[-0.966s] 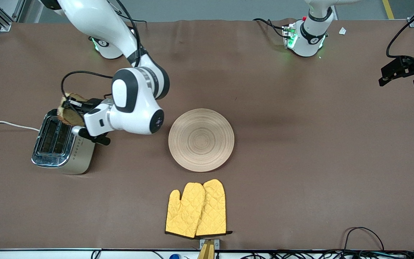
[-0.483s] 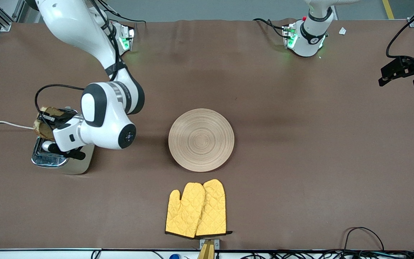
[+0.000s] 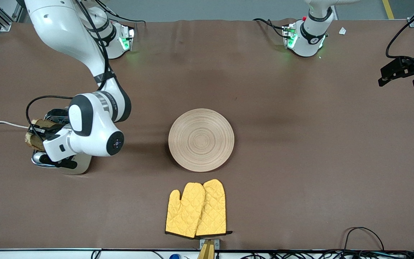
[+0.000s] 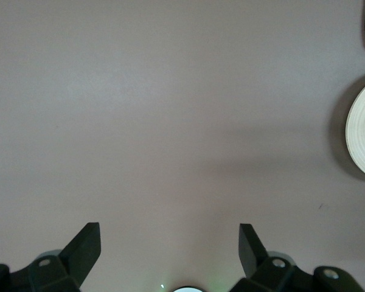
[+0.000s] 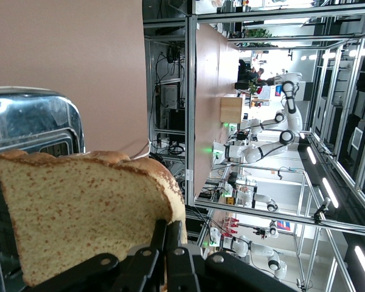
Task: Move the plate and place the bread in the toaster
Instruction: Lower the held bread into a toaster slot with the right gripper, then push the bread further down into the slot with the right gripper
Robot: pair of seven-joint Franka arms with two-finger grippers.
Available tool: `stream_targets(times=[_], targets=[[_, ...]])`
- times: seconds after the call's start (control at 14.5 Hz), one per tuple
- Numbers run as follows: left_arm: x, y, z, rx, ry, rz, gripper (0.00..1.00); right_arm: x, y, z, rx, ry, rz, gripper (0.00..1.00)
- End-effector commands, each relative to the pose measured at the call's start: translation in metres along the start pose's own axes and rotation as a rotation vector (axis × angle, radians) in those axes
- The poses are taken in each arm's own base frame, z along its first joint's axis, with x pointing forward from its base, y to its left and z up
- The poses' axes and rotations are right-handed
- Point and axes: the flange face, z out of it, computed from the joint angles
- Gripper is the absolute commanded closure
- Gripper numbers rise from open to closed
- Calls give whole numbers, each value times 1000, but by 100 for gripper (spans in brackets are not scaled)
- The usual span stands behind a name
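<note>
Front view: right gripper [image 3: 36, 138] clamps speckled tan-brown bread slice [image 3: 34, 136] above boxy cream toaster with chrome top [image 3: 63, 158], at plate's 9 o'clock. Round pale grooved wooden plate [image 3: 201, 139] mid-table; yellow quilted oven mitts [image 3: 197, 209] at its 6 o'clock. Left arm waits.

Left wrist view: left gripper [image 4: 170, 243] fingers spread wide, empty, over bare brown table [image 4: 170, 121].

Right wrist view: bread edge pinched, chrome slots adjacent — risk: slice looks off-line with slot, could catch rim or slip. No legible writing.

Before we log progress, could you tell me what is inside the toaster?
Nothing visible: the bread is shut in the right tool above the toaster, whose slots are mostly covered.
</note>
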Motion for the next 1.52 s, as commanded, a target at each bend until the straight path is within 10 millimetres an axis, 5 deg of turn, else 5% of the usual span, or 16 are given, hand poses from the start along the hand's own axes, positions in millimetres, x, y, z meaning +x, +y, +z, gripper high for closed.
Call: stream_targets(times=[0.0,0.48,0.83,1.1,1.45], targets=[[-2,-1,0,22,-1,10,0,-3,-7,1,-23,14,5,100],[-2,-2,0,20,-2,8,0,-20,-53,13,-73,-11,-1,100],[-2,-2,1,20,-4,8,0,-26,-61,13,-36,-42,-19,100],[-2,-1,3,20,-7,11,0,-53,-85,7,-65,-71,-33,100],[-3,-1,4,20,-12,9,0,-66,-82,2,-88,-105,-33,100]])
